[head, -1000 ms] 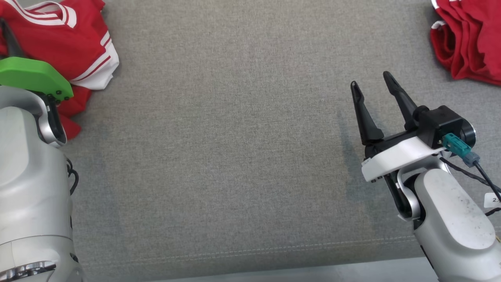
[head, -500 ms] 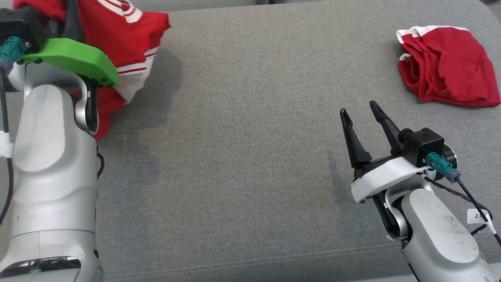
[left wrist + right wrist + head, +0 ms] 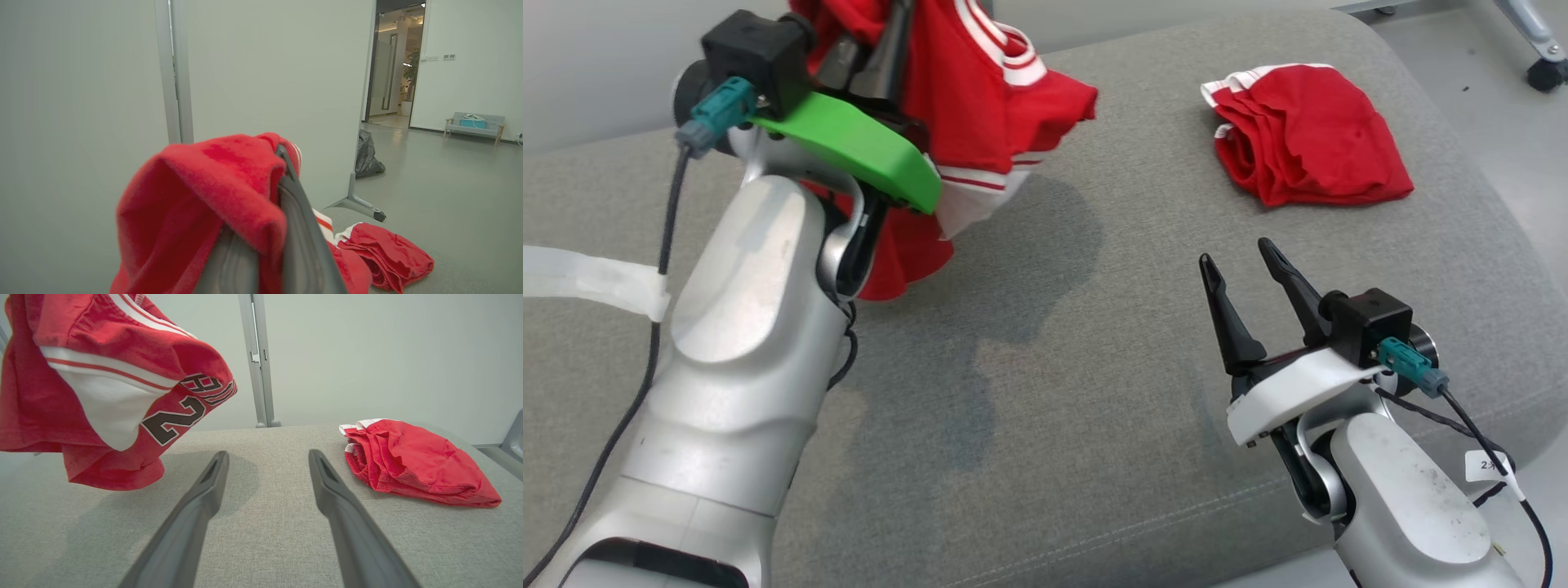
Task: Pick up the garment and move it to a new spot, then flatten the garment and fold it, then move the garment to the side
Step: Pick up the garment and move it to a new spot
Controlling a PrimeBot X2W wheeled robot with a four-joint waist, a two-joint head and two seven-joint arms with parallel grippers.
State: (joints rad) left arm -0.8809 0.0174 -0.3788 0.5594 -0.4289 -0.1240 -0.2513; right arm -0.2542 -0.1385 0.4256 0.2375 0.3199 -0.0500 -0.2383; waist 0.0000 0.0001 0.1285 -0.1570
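Left gripper (image 3: 876,45): closed on the garment (image 3: 980,106), a red jersey with white trim. Its fingers are pinched together in the cloth, and red fabric drapes over them in the left wrist view (image 3: 212,192).

Garment: held up at the far left of the table (image 3: 1094,367), bunched and hanging from the grip. In the right wrist view (image 3: 102,375) its lowest fold hangs clear of the table top, with a shadow beneath it. A white panel edged with a red stripe and a dark numeral 2 (image 3: 171,420) face that camera.

Right gripper (image 3: 1235,251): open, jaws wide apart, holding nothing. It stands over the near right part of the table, fingers pointing away from the robot, well apart from the garment. The right wrist view (image 3: 267,454) shows bare grey fabric between the fingers.

Folded cloth (image 3: 1311,155): red with white edging, lying on the far right of the table, beyond the right gripper and apart from it.

Table: grey woven covering, rounded far right corner, stitched seam along the near edge.
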